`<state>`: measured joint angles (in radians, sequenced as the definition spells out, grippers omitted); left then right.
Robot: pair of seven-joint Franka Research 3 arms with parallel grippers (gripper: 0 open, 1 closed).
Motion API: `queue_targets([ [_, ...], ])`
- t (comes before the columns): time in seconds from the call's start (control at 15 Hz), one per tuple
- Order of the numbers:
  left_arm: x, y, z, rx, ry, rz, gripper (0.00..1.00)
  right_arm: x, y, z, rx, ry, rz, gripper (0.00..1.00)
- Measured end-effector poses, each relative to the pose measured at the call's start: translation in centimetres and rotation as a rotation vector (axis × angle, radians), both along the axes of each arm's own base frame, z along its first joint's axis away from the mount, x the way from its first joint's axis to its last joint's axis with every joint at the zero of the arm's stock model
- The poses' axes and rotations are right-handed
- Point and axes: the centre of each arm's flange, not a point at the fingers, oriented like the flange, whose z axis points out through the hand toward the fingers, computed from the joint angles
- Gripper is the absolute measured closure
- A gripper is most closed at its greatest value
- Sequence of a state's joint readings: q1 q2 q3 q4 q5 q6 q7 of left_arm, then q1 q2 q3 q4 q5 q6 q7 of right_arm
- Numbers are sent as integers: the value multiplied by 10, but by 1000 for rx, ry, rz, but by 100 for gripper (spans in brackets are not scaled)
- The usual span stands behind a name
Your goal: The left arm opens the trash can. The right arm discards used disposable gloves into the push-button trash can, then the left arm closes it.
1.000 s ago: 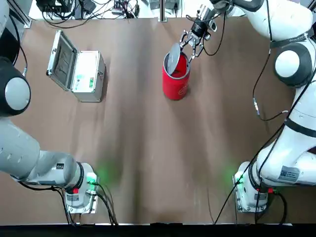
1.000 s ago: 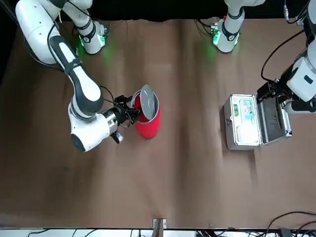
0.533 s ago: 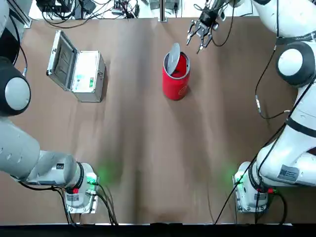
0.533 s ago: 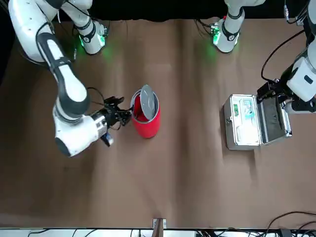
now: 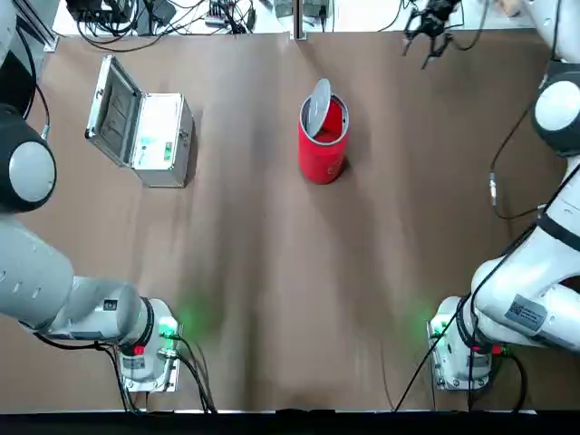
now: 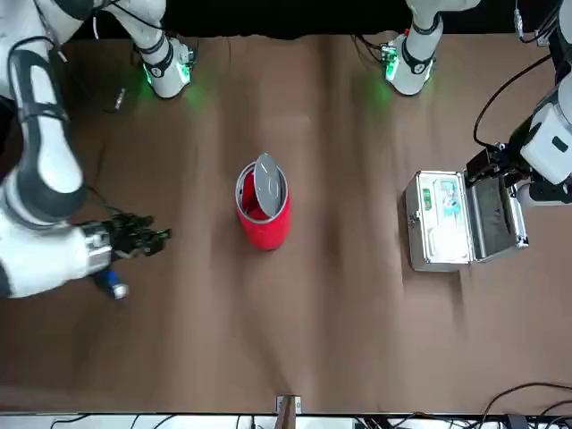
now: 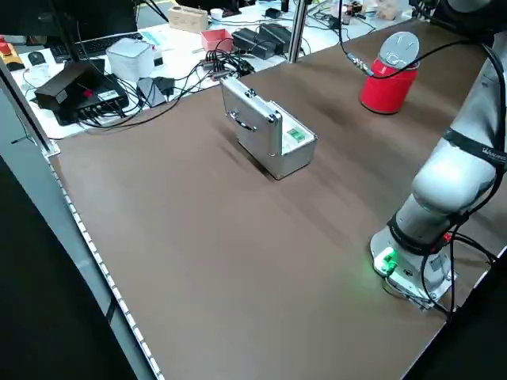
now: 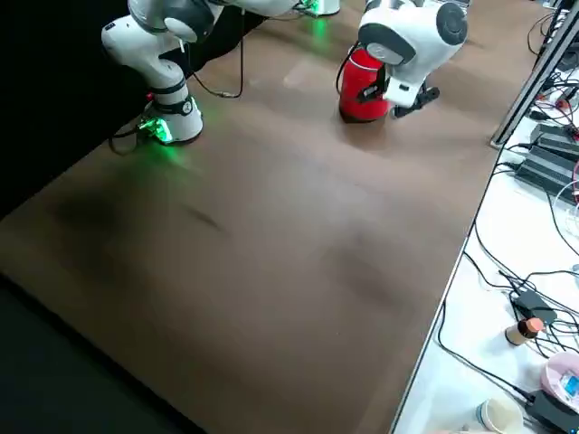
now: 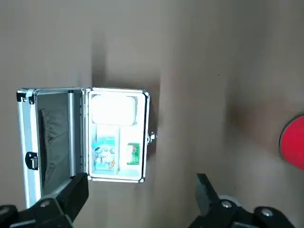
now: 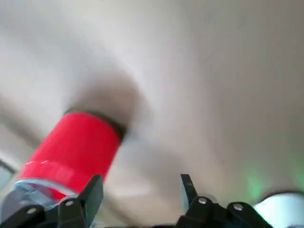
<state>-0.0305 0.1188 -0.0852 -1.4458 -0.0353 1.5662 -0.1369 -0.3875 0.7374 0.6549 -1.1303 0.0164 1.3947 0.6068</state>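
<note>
The left gripper (image 9: 137, 199) hangs high on its own side of the table, fingers spread and empty, above the open silver case (image 5: 145, 127) — well apart from the bin (image 5: 323, 138), so it blocks nothing.

Mid-table, the bin stands upright with its lid (image 5: 317, 106) tipped up on edge and the mouth left bare. The opening step looks done, and the lid is set so a drop can go straight in.

No gloves show on the table or in either hand; whether they lie inside the bin cannot be told.

Farthest out, near the far edge, the right gripper (image 5: 430, 20) is off to the bin's right, fingers apart and holding nothing — clear of the lid. By my reading, closing the bin is what remains, a job for the left arm (image 5: 36, 272).
</note>
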Motion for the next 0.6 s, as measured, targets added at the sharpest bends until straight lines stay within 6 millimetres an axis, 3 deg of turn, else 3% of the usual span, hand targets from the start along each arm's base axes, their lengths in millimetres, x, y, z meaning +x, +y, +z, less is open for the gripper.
queue_targets([
  [0.2,0,-4,-1,0,3,-7,0,7,-47,17,-42,-97,51,25],
  [0.4,-3,-27,-18,1,54,-42,0,7,-84,48,-75,-186,98,20],
  [0.6,-5,-59,-37,0,100,-82,0,0,-99,78,-154,-239,140,13],
])
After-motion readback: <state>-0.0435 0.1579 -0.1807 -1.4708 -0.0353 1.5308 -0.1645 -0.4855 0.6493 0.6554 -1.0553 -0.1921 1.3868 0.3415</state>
